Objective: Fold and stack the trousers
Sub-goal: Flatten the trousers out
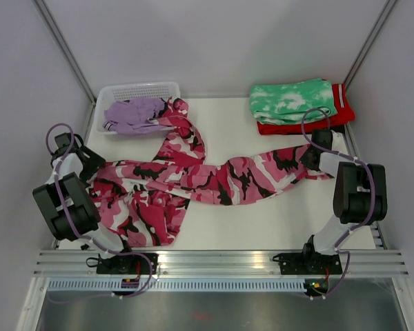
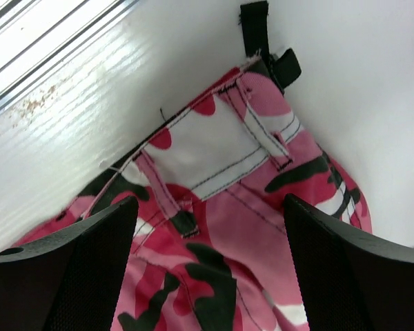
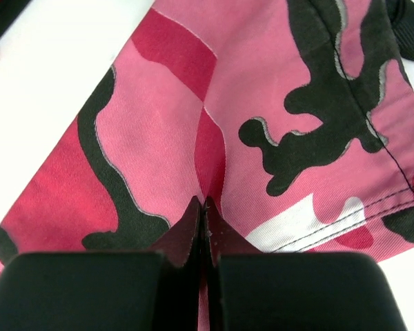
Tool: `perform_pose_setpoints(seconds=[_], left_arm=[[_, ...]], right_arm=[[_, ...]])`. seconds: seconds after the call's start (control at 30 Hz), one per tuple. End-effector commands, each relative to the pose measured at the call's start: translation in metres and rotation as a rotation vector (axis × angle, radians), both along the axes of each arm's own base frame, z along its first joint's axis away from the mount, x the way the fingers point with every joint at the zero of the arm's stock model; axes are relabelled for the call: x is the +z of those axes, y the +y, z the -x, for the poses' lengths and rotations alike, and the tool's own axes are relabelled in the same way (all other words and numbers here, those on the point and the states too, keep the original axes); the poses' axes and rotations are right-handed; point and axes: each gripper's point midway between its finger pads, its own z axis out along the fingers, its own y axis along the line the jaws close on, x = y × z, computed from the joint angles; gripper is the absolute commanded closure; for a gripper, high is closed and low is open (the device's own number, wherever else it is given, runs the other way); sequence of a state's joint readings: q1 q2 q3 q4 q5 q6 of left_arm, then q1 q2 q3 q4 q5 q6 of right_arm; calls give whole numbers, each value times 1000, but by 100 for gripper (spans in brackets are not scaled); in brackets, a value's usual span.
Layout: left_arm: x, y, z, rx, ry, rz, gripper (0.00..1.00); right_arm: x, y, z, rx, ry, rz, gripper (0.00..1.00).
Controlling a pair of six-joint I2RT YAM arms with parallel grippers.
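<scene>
The pink, white and black camouflage trousers [image 1: 214,176] lie spread across the table. Their waist is at the left, one leg reaches right, and the other leg curls up to the basket. My left gripper [image 1: 93,165] hovers open over the waistband [image 2: 214,148], its fingers [image 2: 103,234] standing wide on either side of the fabric and gripping nothing. My right gripper [image 3: 205,203] is shut on a pinched fold of the camouflage leg end [image 3: 165,103], at the right of the table [image 1: 310,157]. The lilac trousers [image 1: 131,114] lie crumpled in the basket.
A white basket [image 1: 138,90] stands at the back left. At the back right a green-and-white tie-dye folded garment [image 1: 293,98] rests on a red folded garment [image 1: 341,114]. A metal rail [image 1: 214,262] runs along the near edge.
</scene>
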State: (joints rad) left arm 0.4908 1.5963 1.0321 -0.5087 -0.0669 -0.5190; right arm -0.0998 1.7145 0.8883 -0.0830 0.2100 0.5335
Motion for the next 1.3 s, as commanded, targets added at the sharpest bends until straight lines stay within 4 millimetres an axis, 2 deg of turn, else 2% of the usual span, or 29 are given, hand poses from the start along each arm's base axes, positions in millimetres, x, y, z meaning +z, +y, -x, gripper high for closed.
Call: perform_pose_setpoints(seconds=[0.0, 0.07, 0.2, 0.37, 0.4, 0.47, 0.5, 0.57, 0.6, 0.7, 0.73, 0.77, 0.83, 0.9, 0.97, 1.07, 1.17, 1.2, 1.27], left_arm=[[25, 19, -38, -38, -136, -75, 9], [33, 30, -47, -49, -151, -123, 8], [33, 44, -61, -74, -156, -178, 7], [4, 46, -66, -93, -97, -150, 9], [-1, 45, -65, -91, -93, -140, 10], [-15, 41, -64, -94, -79, -117, 11], [-19, 41, -63, -94, -75, -109, 11], [-27, 38, -64, -108, -67, -89, 14], [-28, 34, -67, -125, -75, -71, 15], [-34, 32, -70, -137, -84, -60, 31], [-35, 28, -72, -146, -93, -38, 52], [-40, 25, -73, -152, -90, -20, 59], [-44, 24, -74, -155, -86, -1, 82], [-48, 22, -74, -159, -79, 12, 98], [-46, 18, -79, -184, -98, 21, 98], [-31, 17, -85, -211, -148, 9, 98], [-5, 10, -91, -261, -214, 1, 98], [11, 10, -91, -273, -245, -17, 98], [24, 5, -90, -289, -279, -22, 98]], right_arm=[[3, -17, 0, -4, 6, 0, 100], [13, -18, -1, 14, -10, 22, 100], [34, -26, -2, -9, -48, 38, 100], [43, -26, -1, -14, -56, -2, 100], [44, -23, 1, -8, -54, -14, 97], [50, -24, 3, -18, -60, -17, 89], [53, -26, 7, -29, -50, -7, 77], [64, -30, 7, -32, -63, 5, 60], [70, -34, 10, -40, -68, 7, 41], [80, -47, 13, -55, -75, 18, 34], [82, -51, 12, -59, -77, 21, 34], [79, -60, 14, -78, -63, 23, 33], [77, -68, 14, -86, -64, 23, 33], [74, -80, 11, -101, -73, 31, 32], [71, -90, 3, -83, -76, 60, 33], [64, -99, -12, -48, -70, 93, 33], [57, -101, -30, 9, -64, 93, 33], [61, -101, -38, 44, -75, 101, 33], [64, -97, -49, 101, -115, 103, 33]])
